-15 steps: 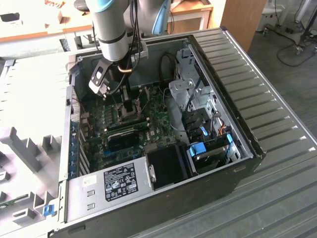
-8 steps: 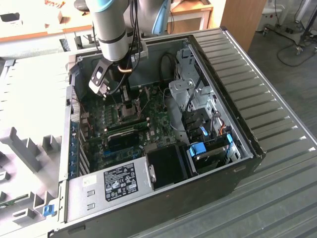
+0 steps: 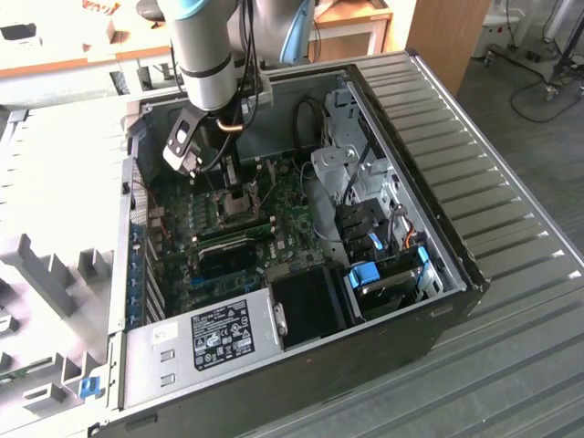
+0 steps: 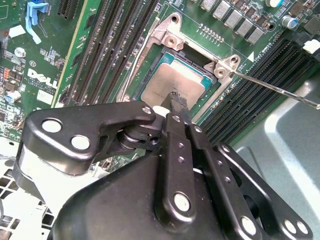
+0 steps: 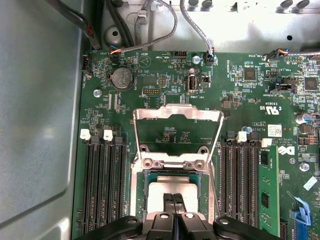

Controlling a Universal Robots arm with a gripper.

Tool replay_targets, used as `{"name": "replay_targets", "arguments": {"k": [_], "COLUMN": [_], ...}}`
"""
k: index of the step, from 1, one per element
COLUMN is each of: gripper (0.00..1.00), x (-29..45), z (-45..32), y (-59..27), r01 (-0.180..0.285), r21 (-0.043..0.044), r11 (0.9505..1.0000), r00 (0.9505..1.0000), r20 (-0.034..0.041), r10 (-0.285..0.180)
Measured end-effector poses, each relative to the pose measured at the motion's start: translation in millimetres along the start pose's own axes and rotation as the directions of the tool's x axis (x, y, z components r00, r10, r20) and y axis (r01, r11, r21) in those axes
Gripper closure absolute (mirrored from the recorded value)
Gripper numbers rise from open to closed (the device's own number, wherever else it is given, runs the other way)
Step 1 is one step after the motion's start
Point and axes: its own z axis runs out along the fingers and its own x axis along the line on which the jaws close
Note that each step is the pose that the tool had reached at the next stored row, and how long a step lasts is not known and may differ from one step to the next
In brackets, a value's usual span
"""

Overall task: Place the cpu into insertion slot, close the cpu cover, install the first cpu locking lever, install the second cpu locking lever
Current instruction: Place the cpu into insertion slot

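The cpu point(image 4: 167, 85), a flat square chip with a dull silver top, lies in the insertion slot point(image 5: 148, 186) on the green board. My gripper point(image 5: 174, 198) stands straight over it, its two black fingers point(image 4: 176, 106) shut side by side, tips on or just above the chip's top, nothing between them. The cpu cover point(image 5: 150, 113), a thin silvery frame with a large cut-out, stands swung open behind the slot. A thin wire locking lever point(image 4: 275, 89) sticks out from one corner of the socket. In the exterior view the gripper point(image 3: 234, 190) reaches down into the open computer case.
Long black memory slots point(image 5: 102, 185) flank the socket on both sides, one holding a green memory stick point(image 5: 270, 192). Cables point(image 5: 150, 30) hang at the board's far edge. The case's metal walls point(image 3: 415, 155), drive cage point(image 3: 351, 169) and power supply point(image 3: 219, 338) ring the board.
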Motion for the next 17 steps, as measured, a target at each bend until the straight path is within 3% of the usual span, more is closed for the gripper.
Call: {"name": "replay_targets", "arguments": {"k": [11,13,17], "gripper": [0.89,0.89,0.89], "x": [0.0,0.0,0.0], "z": [-0.2,-0.2,-0.1], "y": [0.0,0.3,0.3], "r01": [0.0,0.0,0.0], "r21": [0.0004,0.0189,0.0269], "r11": [1.0,0.9998,0.9996], "r00": [1.0,1.0,1.0], "r20": [-0.0001,0.0001,-0.0001], "r10": [0.0,0.0,0.0]}}
